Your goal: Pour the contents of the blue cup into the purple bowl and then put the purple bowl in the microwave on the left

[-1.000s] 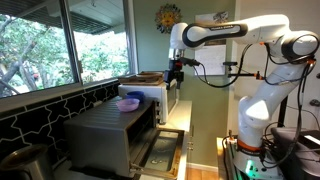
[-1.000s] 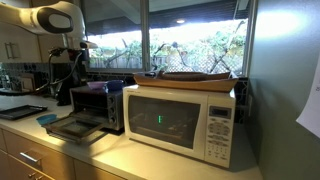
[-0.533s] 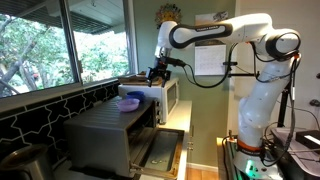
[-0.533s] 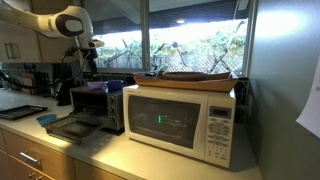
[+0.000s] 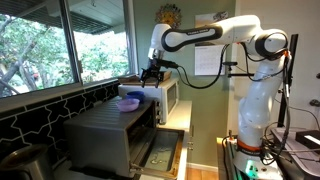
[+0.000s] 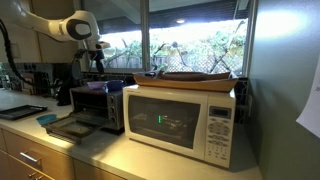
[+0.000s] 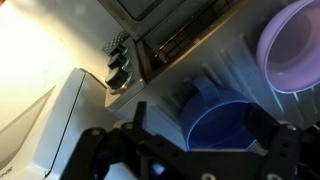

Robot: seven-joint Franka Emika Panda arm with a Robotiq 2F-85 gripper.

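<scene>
No legible text in any view.
- White microwave (image 6: 180, 120): green glow on door, digits unreadable; button panel (image 6: 218, 128) markings too small.
- Paper sheets (image 5: 207, 58) on wall: print blurred.
- Sheet (image 6: 310, 100) at frame edge: content too faint to tell.
- Microwave (image 7: 230, 65) knobs (image 7: 120, 68), wrist view: no markings made out.

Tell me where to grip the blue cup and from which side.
Take the blue cup by its outer wall just under the rim, coming straight down from above. It stands upright and round, mouth facing the open gripper, which looks wide enough to straddle it. Avoid the purple bowl beside it.
</scene>
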